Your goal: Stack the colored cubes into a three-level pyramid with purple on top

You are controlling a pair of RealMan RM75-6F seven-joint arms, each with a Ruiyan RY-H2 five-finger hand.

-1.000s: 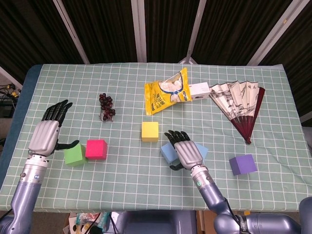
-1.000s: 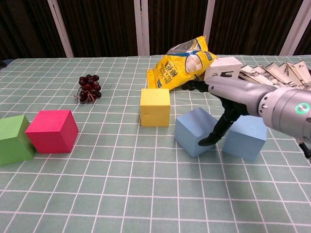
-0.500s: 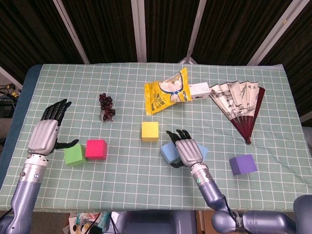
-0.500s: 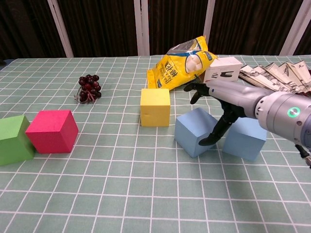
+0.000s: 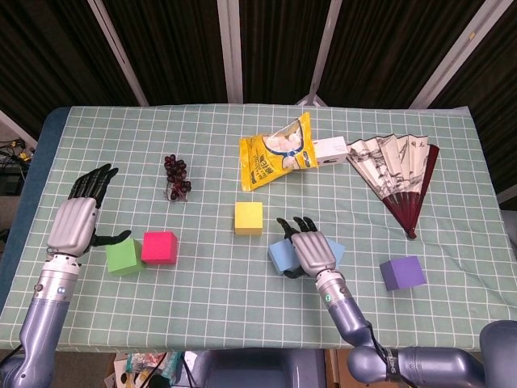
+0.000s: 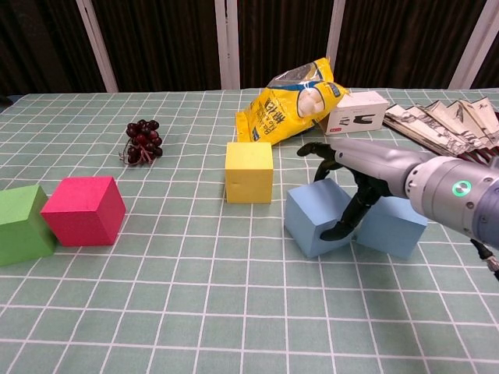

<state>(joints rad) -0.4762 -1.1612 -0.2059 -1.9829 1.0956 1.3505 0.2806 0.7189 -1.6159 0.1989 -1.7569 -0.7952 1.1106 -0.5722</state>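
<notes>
right hand: right hand (image 5: pixel 311 251) is over the 2 blue cubes, fingers spread and pointing to 12 o'clock, thumb dropping into the gap between them. Gripping the left blue cube (image 6: pixel 317 216) between thumb and fingers.
blue pair: right blue cube (image 6: pixel 392 223) is sitting just beside the left one, at its 3 o'clock. Judging by the thumb in the gap, the hand is probably working on squaring or spacing them as base blocks.
yellow cube: yellow cube (image 5: pixel 248 217) is sitting near, at 10 o'clock from the right hand. It reads as a third base candidate.
left hand: left hand (image 5: pixel 77 222) is idling with fingers apart and empty, thumb reaching toward the green cube (image 5: pixel 122 256) at its 4 o'clock.
pink cube: pink cube (image 5: pixel 159 247) is touching the green one at its 3 o'clock, well apart from the blue pair.
purple cube: purple cube (image 5: pixel 402 272) is lying alone at 4 o'clock from the right hand, near but not touching. It is the top piece, so it is likely waiting for last.
progress: nothing is stacked yet; all 6 cubes are sitting on the table (image 5: pixel 242 307).
</notes>
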